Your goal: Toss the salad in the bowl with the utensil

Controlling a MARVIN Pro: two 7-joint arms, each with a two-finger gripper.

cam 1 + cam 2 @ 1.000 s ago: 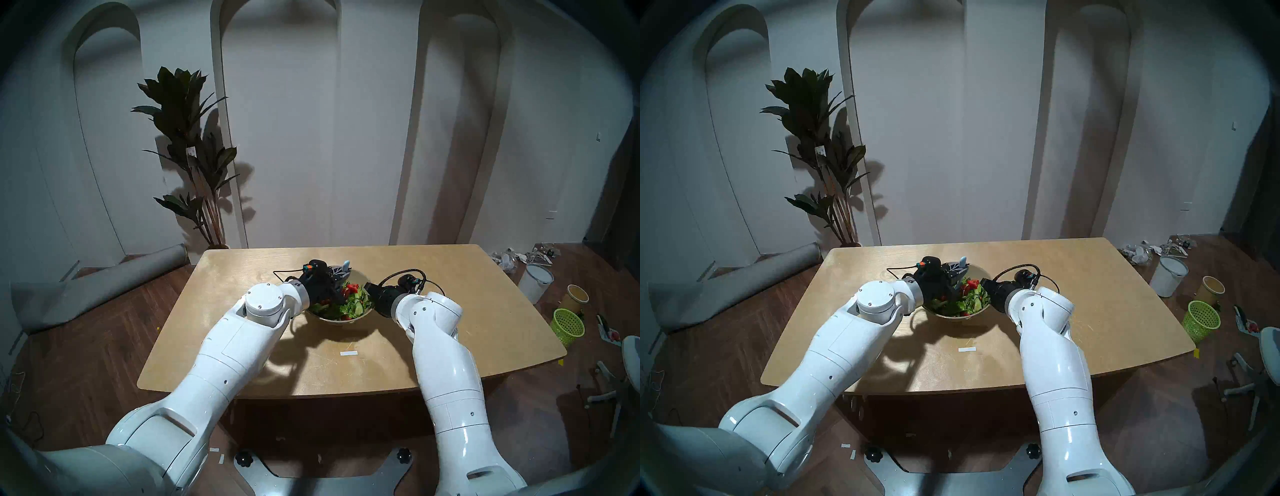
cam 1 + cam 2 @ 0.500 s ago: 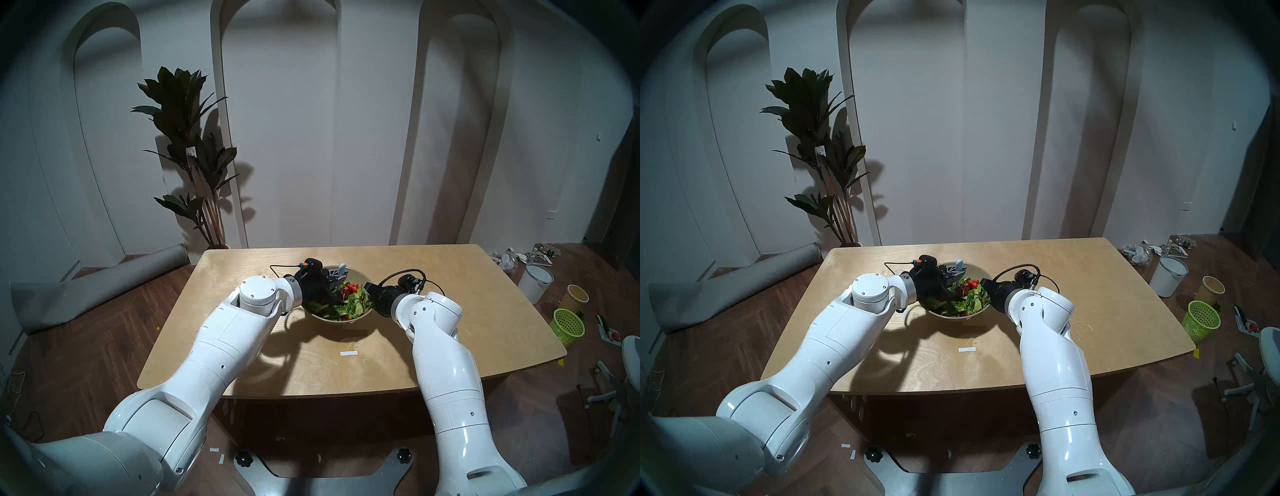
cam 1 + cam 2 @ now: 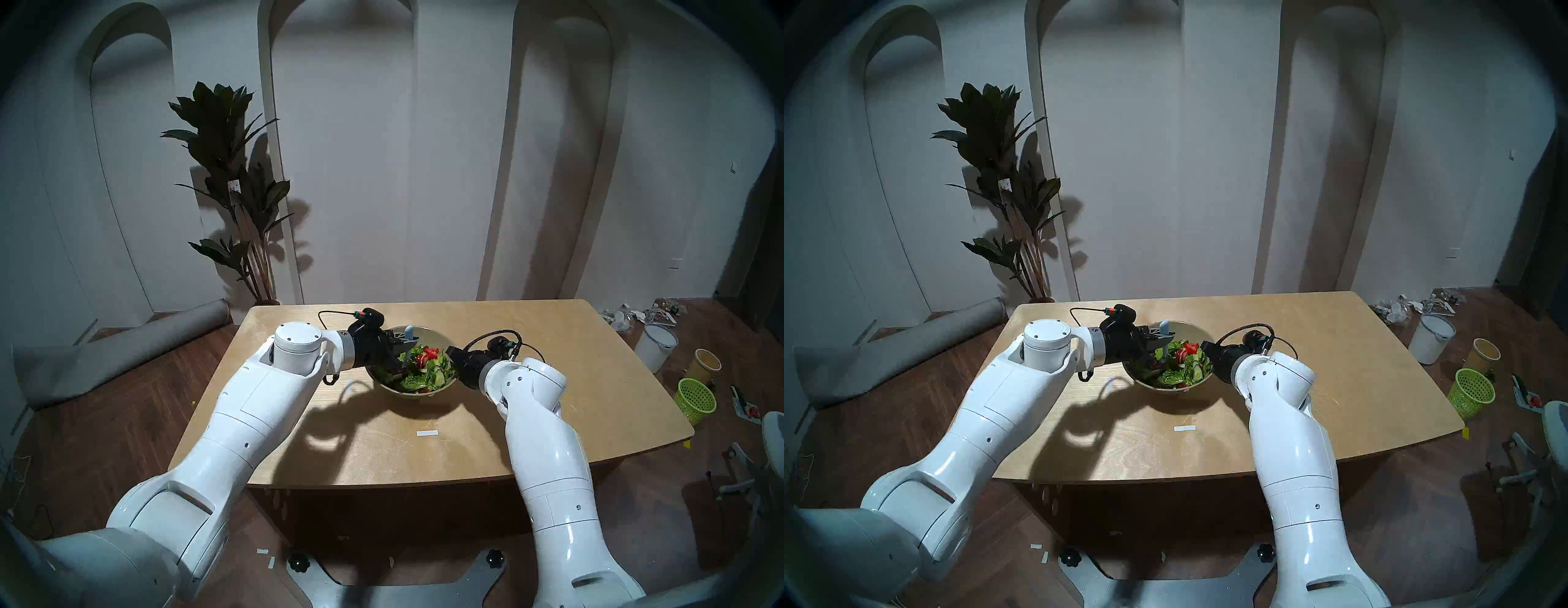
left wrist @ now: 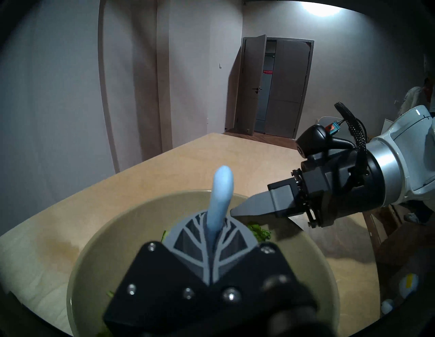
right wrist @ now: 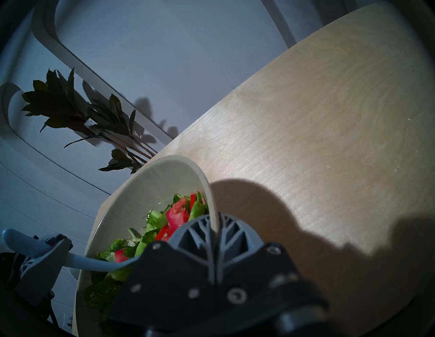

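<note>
Tossing underway: left gripper [image 4: 215,237] pinches fork [image 4: 220,200] in salad [image 3: 424,367]; right gripper [image 5: 214,231] clamps bowl [image 5: 141,188] rim at 3 o'clock. Next, probably lift and turn the leaves.

Bowl [image 3: 441,339]: round, beige-olive, upright on the tabletop [image 3: 530,339]. Salad [image 3: 426,369]: green leaves, cucumber slices, red pieces, heaped inside toward 3 o'clock. Utensil [image 3: 410,335]: pale blue, near-upright at the bowl's 10 o'clock, rounded handle end up, lower end in the salad.
</note>
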